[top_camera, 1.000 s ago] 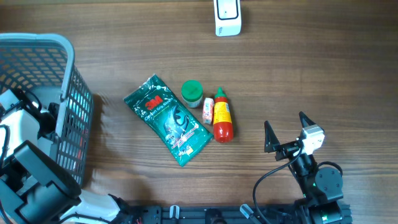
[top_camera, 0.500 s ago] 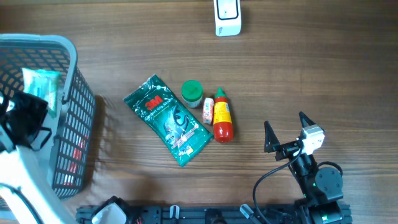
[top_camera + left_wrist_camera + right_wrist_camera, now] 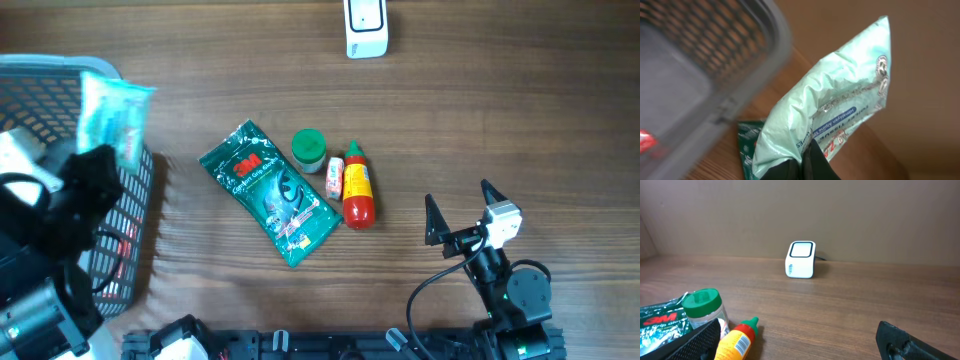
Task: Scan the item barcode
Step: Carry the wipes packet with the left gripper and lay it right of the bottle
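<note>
A pale green tissue packet (image 3: pixel 112 112) hangs over the right rim of the grey basket (image 3: pixel 50 66), with my left gripper (image 3: pixel 100 155) shut on its lower edge. In the left wrist view the packet (image 3: pixel 835 110) fills the middle, pinched between the black fingers (image 3: pixel 807 162), with printed text facing the camera. The white scanner (image 3: pixel 366 25) stands at the far edge of the table, also visible in the right wrist view (image 3: pixel 801 259). My right gripper (image 3: pixel 457 197) stands open and empty at the front right, its fingers wide apart (image 3: pixel 800 345).
On the wood between the arms lie a dark green 3M pouch (image 3: pixel 270 192), a green-lidded jar (image 3: pixel 308 148), a small pink item (image 3: pixel 334 180) and a red sauce bottle (image 3: pixel 357 185). The basket holds further items behind its mesh wall (image 3: pixel 700 45).
My left gripper has risen out of the basket with the tissue packet and carried it toward the basket's right rim. The right arm has not moved.
</note>
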